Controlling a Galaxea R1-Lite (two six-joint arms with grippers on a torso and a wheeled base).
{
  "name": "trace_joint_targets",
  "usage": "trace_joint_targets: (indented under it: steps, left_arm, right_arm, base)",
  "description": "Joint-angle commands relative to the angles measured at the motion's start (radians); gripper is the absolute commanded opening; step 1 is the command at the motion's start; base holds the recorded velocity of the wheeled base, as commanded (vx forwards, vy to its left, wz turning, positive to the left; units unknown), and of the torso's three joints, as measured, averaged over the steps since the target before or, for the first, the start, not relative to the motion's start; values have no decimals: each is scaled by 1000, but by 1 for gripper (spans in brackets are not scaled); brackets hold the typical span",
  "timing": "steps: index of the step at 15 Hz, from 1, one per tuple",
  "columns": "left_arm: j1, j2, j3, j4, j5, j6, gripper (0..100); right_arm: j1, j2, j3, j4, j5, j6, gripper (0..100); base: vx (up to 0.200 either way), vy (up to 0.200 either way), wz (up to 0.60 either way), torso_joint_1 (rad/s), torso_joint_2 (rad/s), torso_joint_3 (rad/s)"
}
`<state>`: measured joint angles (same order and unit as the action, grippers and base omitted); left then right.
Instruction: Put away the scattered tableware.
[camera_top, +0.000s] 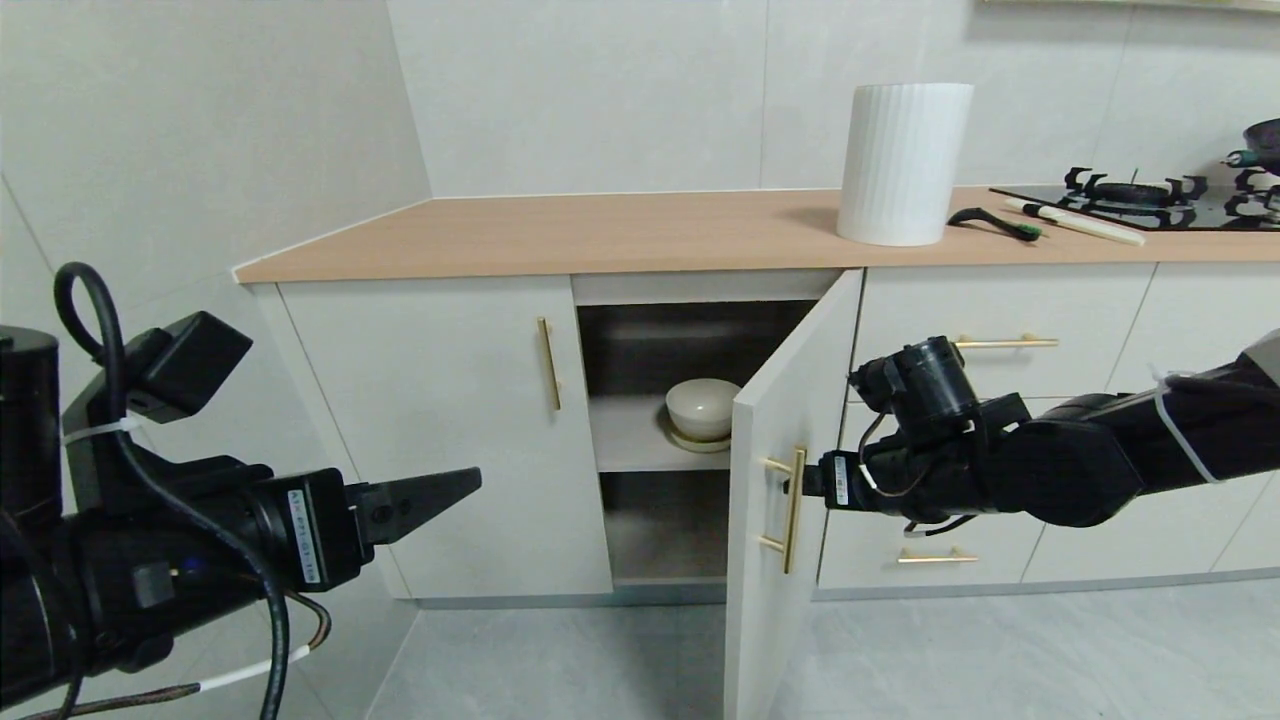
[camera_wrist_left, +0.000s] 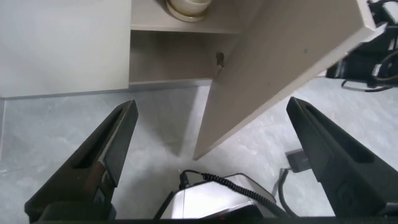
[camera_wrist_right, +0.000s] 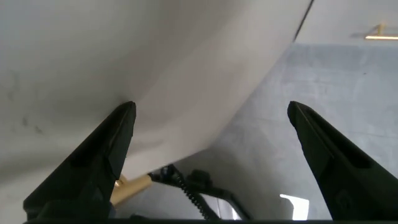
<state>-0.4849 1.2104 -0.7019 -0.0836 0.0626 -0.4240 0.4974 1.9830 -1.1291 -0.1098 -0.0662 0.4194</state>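
Observation:
A cream bowl (camera_top: 703, 405) sits on a small plate (camera_top: 698, 440) on the middle shelf of an open cupboard; its lower rim also appears in the left wrist view (camera_wrist_left: 186, 6). The cupboard door (camera_top: 780, 420) (camera_wrist_left: 280, 68) stands swung out toward me. My right gripper (camera_top: 806, 478) (camera_wrist_right: 210, 107) is open, right at the door's outer face beside its gold handle (camera_top: 794, 510) (camera_wrist_right: 134, 183). My left gripper (camera_top: 440, 495) (camera_wrist_left: 211, 101) is open and empty, low at the left, pointing toward the cupboard opening over the floor.
On the wooden counter stand a white ribbed canister (camera_top: 903, 163), a black-and-green utensil (camera_top: 995, 222) and a pale knife (camera_top: 1075, 222) beside the hob (camera_top: 1140, 195). A closed cupboard door (camera_top: 450, 430) is to the left of the opening, drawers (camera_top: 1000, 330) to the right.

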Motion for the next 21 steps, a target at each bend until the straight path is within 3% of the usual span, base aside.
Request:
trace_joint_targets:
  steps: [1,8,16,21]
  left_arm:
    - [2,0,1,4,0,10,100]
    - [3,4,2,5,3,19,100]
    - [3,4,1,1,2,18,100]
    - [3,6,-1,1,0,14,100]
  right_arm:
    - [0,13,-1,-10,0,7,100]
    - [21,36,-1,-50,0,49,100]
    - [64,158,-43,-245,3,226,100]
    - [55,263,-208,-257,-26,444,100]
  base:
    - [0,0,0,0,0,0]
    - [200,0,0,4,2,3]
    - [0,0,0,0,0,0]
    - [0,0,0,0,0,0]
